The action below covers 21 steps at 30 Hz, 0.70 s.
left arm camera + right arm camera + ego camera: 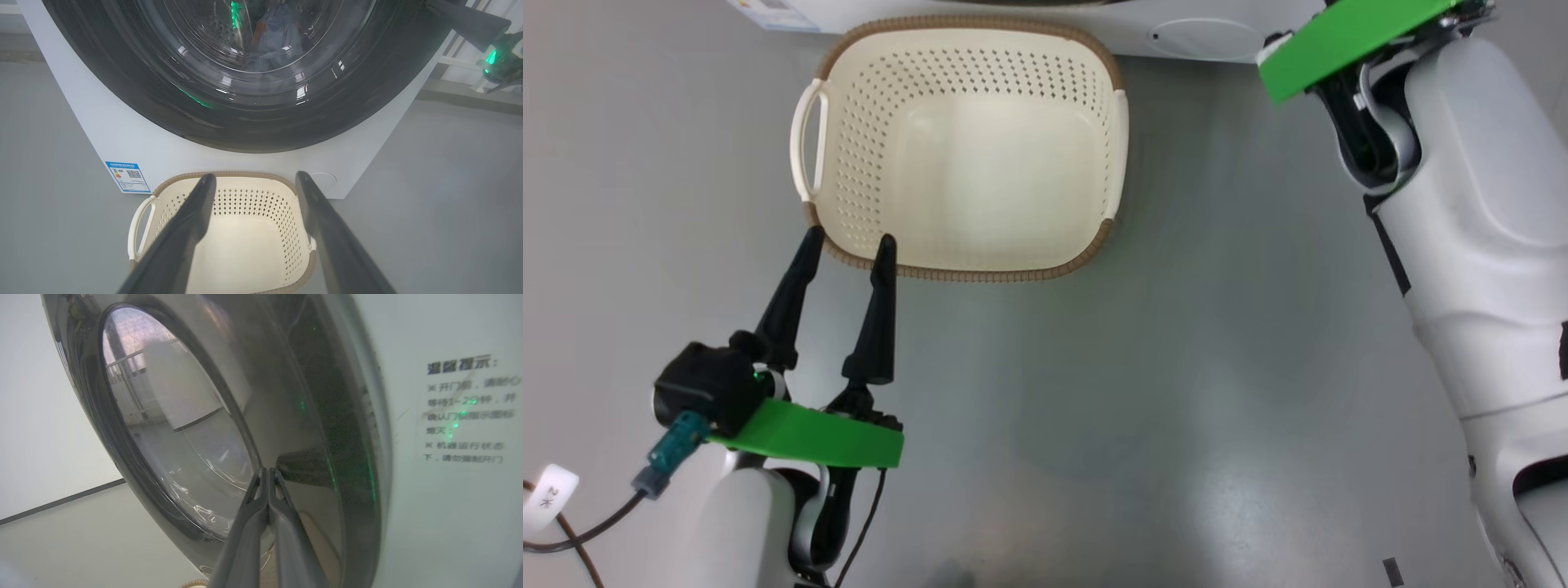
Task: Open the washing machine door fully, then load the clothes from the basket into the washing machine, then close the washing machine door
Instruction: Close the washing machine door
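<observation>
The basket (968, 273) stands on the grey floor before the washing machine (1094, 24), with nothing inside it. My left gripper (849, 238) hangs open over the basket's near rim, nothing between its fingers; the left wrist view looks past this gripper (254, 176) into the basket (245, 241). The washing machine door (245, 122) lies against the machine's front. Bluish clothes (278, 36) show behind its glass. My right gripper (267, 470) is shut, with its tips at the dark rim of the door (184, 437) beside a dark recess. I cannot tell whether they touch.
A blue label (128, 176) and a round white cover (322, 179) sit low on the machine's front. A printed notice (466, 412) is on the white panel beside the door. My right forearm (1462, 163) reaches up at the right. A cable (572, 531) trails at the lower left.
</observation>
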Motion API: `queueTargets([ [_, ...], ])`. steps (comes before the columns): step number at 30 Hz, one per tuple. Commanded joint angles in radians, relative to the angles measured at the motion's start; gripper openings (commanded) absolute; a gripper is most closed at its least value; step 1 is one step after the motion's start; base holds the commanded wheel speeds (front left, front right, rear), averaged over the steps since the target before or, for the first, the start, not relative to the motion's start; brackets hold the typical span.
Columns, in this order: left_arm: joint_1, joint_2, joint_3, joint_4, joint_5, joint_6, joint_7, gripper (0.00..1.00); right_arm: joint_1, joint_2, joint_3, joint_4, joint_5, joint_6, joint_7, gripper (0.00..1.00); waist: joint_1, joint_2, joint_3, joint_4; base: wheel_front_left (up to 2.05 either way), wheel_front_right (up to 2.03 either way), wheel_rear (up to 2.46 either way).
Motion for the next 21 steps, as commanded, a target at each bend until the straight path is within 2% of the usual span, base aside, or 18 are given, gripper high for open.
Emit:
queueTargets([
  [1, 0.006, 0.025, 0.045, -0.018, 0.011, -0.003, -0.006, 1.0, 0.05, 0.023, 0.021, -0.04, 0.019, -0.007, -0.005, 0.0, 0.0, -0.0001, -0.026, -0.023, 0.0, 0.0, 0.0],
  [12, 0.031, 0.025, 0.105, -0.018, 0.053, -0.011, -0.006, 1.0, 0.251, -0.009, 0.089, -0.171, 0.125, -0.007, -0.005, 0.0, 0.0, -0.0001, -0.12, -0.1, 0.0, 0.0, 0.0],
  [21, 0.065, 0.025, 0.146, -0.007, 0.102, -0.022, -0.006, 1.0, 0.458, -0.059, 0.092, -0.276, 0.122, -0.007, -0.005, 0.0, 0.0, -0.0001, -0.231, -0.172, 0.0, 0.0, 0.0],
])
